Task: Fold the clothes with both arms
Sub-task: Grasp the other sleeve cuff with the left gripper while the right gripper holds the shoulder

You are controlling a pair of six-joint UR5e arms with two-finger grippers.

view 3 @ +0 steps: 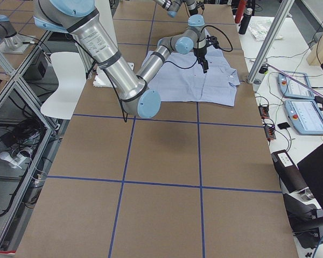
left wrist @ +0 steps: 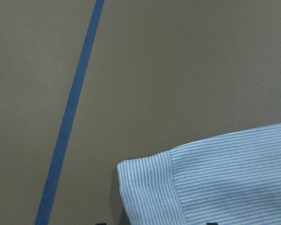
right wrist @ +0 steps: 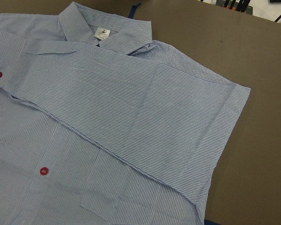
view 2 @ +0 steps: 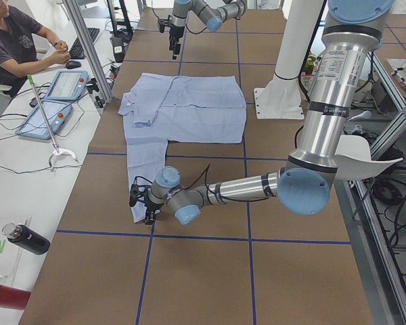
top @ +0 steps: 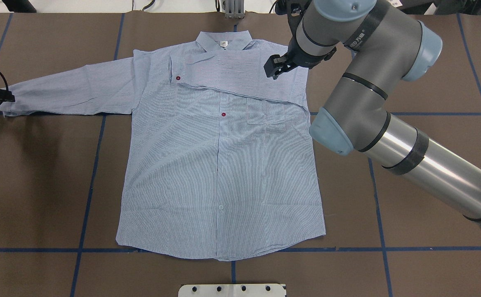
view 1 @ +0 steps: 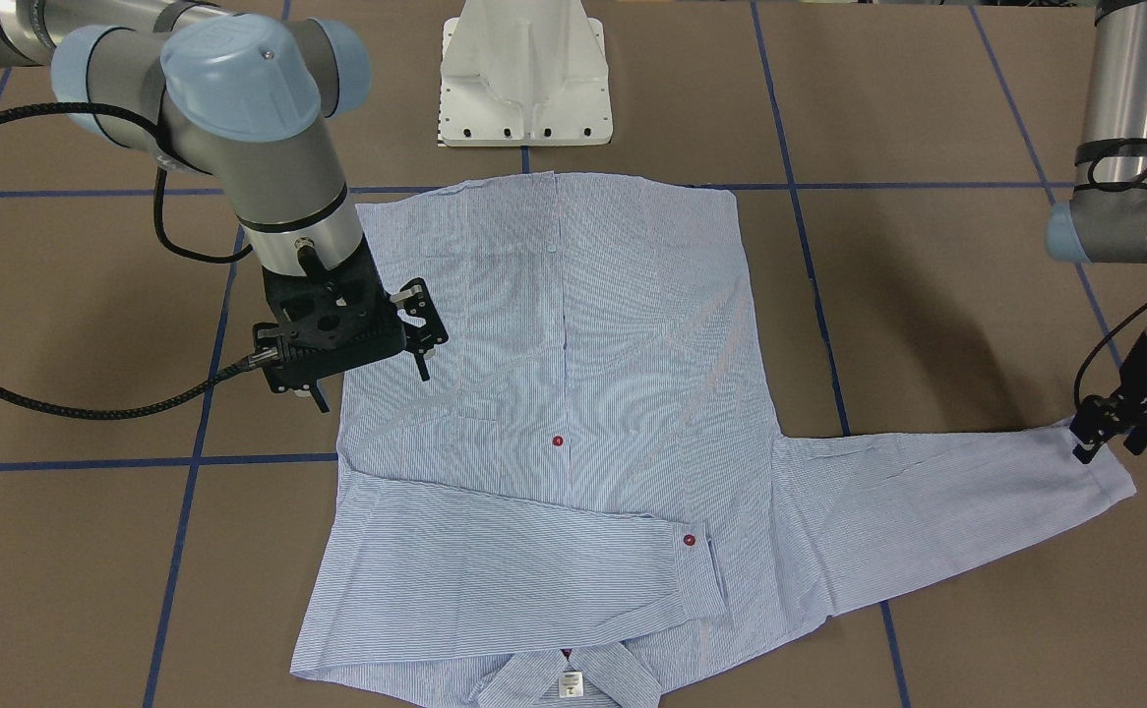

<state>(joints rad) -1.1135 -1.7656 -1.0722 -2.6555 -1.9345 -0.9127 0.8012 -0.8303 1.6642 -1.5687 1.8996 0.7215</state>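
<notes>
At the shirt cuff, left gripper sits half-cropped overhead.

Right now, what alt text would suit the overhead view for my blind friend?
A striped shirt lies flat on a table, one sleeve folded across its chest, the other stretched out. The left gripper is at that cuff; the right gripper hovers over the folded sleeve.

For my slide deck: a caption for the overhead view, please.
Shirt flat on the table, one sleeve folded across its chest; right gripper hovers above, left gripper at the other cuff.
</notes>
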